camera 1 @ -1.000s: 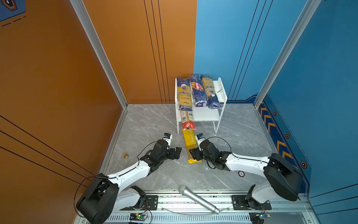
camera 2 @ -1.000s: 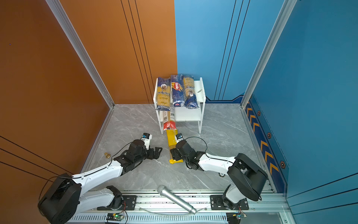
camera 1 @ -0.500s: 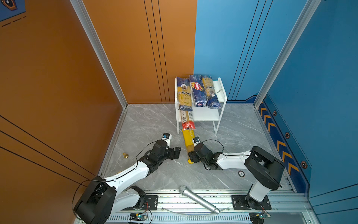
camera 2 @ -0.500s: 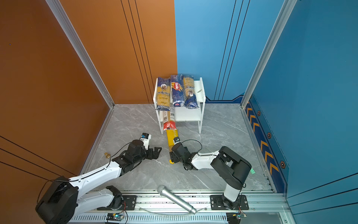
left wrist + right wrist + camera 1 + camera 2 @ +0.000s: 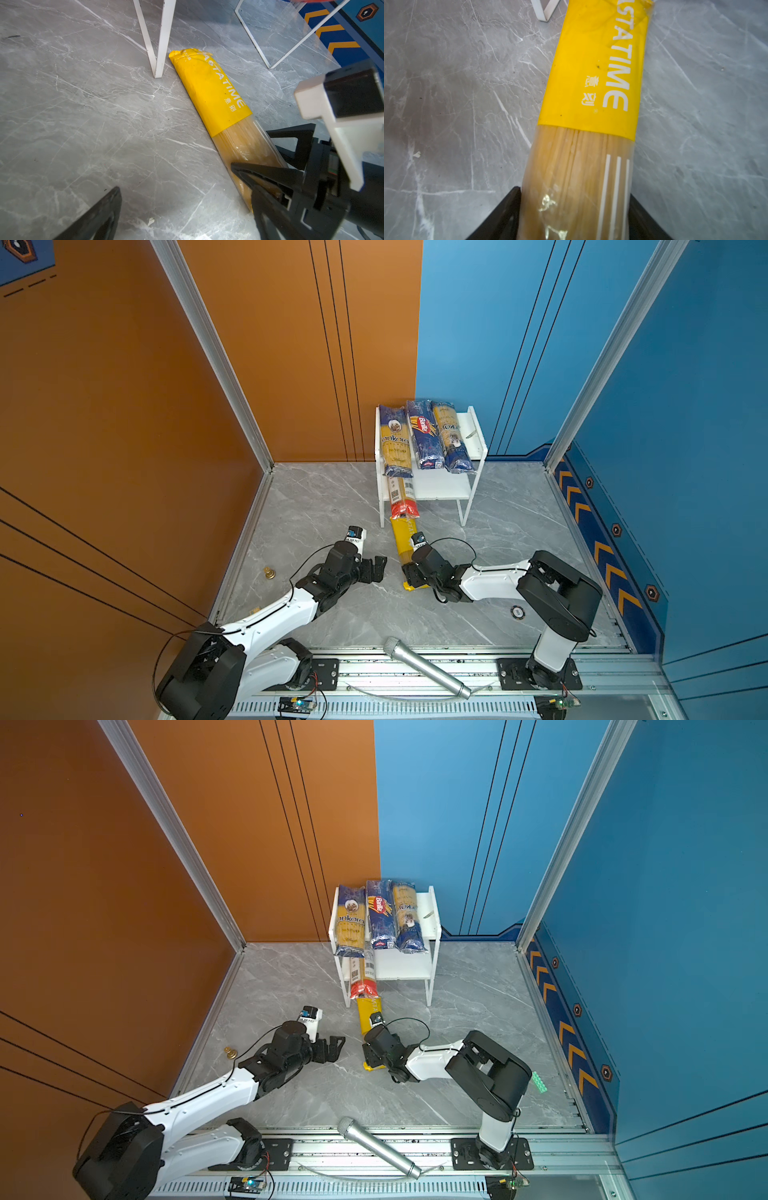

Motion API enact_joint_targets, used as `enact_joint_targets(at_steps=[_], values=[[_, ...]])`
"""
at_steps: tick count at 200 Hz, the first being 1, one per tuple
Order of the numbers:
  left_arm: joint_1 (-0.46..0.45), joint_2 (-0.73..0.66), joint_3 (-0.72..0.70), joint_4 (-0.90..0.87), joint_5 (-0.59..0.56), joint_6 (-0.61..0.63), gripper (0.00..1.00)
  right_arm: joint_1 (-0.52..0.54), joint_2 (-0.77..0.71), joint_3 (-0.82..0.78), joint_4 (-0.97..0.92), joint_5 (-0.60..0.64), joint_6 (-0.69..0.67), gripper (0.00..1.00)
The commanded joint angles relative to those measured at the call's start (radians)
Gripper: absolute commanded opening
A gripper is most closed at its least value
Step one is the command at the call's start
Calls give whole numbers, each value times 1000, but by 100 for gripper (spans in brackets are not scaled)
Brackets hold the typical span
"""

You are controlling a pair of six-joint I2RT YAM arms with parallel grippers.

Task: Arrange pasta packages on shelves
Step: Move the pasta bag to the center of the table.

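On the grey floor lies the yellow pasta package, its far end by a front leg of the shelves. My right gripper is closing on its clear near end, one finger at each side. The left gripper stands open and empty just left of that package. The top shelf carries two blue-and-yellow bags with the dark blue Barilla bag between them. A red-and-clear bag sticks out of the lower shelf.
A silver microphone lies on the front rail. A small brass object sits by the left wall, a round black disc near the right arm, a green piece behind its elbow. The rack's white legs stand close to the yellow bag.
My right gripper has come down onto the yellow bag's near end and its jaws have narrowed around it; the right arm's elbow swung inward. The left arm has barely moved.
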Motion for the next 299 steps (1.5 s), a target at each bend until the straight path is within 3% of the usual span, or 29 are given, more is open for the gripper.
enact_joint_targets(at_steps=[1,84,133,174,299], values=[[9,-12,-13,-16,-25,-7,98,4,29,27,-46,14,2,64],[11,-5,-12,-10,-20,-7,98,-29,12,2,-32,-32,57,43],[10,-3,-10,-4,-17,-7,98,-77,-48,-34,-38,-86,82,23],[10,0,-13,4,-14,-4,98,-113,-124,-58,-79,-111,90,14],[11,60,-7,71,25,-2,98,-176,-364,-154,-264,-105,80,1]])
